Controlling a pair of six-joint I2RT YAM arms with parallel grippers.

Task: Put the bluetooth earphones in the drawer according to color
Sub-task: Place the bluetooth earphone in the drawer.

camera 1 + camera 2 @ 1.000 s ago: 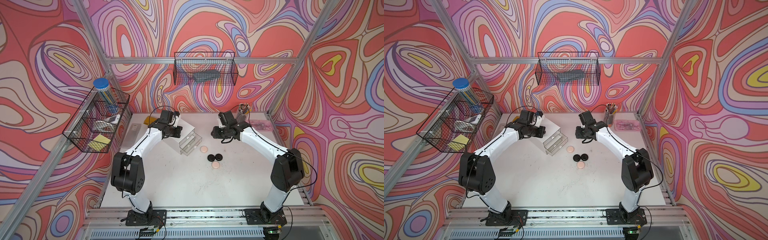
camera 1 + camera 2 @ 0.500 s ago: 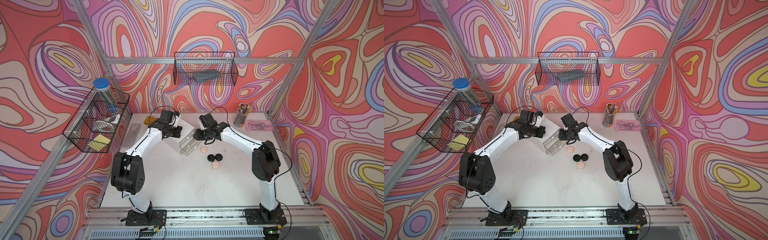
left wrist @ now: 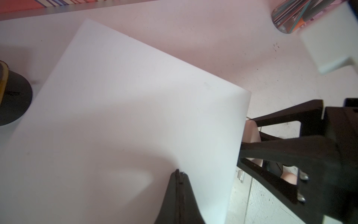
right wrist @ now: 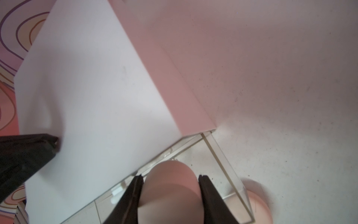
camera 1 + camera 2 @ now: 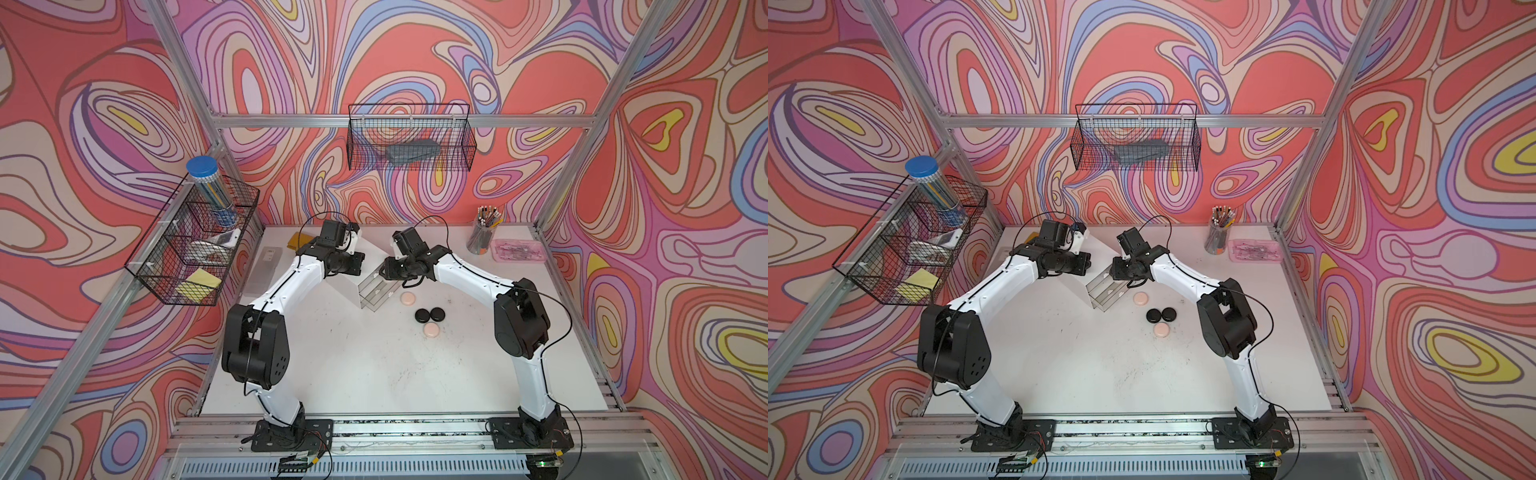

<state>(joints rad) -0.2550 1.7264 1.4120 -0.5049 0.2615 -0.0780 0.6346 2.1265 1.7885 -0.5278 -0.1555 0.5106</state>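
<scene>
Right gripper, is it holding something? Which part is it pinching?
Yes. The right gripper holds a pale pink earphone case, pinched by its two opposite sides, over the open clear drawer. The left gripper is shut and holds nothing.

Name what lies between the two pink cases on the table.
Two black cases, side by side, between the pink case by the drawer and the nearer pink case, seen in both top views.
</scene>
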